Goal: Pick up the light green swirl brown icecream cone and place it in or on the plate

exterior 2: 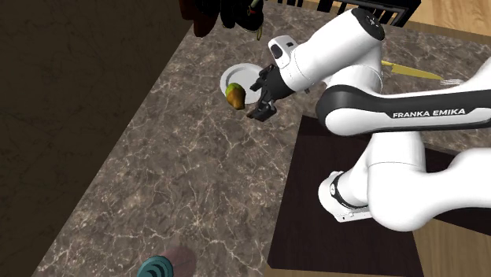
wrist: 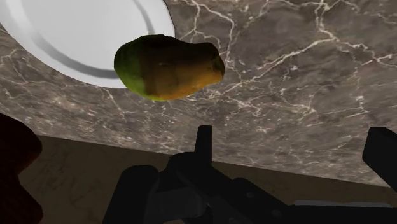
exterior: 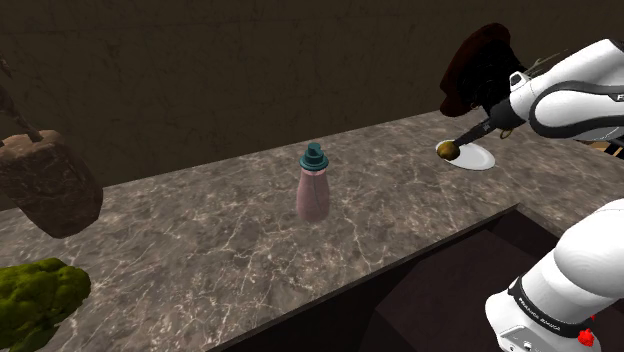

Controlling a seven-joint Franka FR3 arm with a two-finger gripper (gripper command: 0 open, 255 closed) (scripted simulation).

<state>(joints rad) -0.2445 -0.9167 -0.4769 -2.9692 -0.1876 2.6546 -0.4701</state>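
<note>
Green-and-brown, the cone (wrist: 168,67) lies at the white plate's (wrist: 76,38) rim in the shoulder view's upper right, just ahead of your pincer (wrist: 292,137), whose fingers stand wide and empty. Centre them across the cone's narrower width, clear of the rim, before closing.

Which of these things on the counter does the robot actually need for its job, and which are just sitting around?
For the job: green-and-brown cone, white plate, gripper with its fingers open.

Just lying about: pinkish bottle with teal cap, brown lump, mossy green clump, dark brown shape near the plate.
</note>
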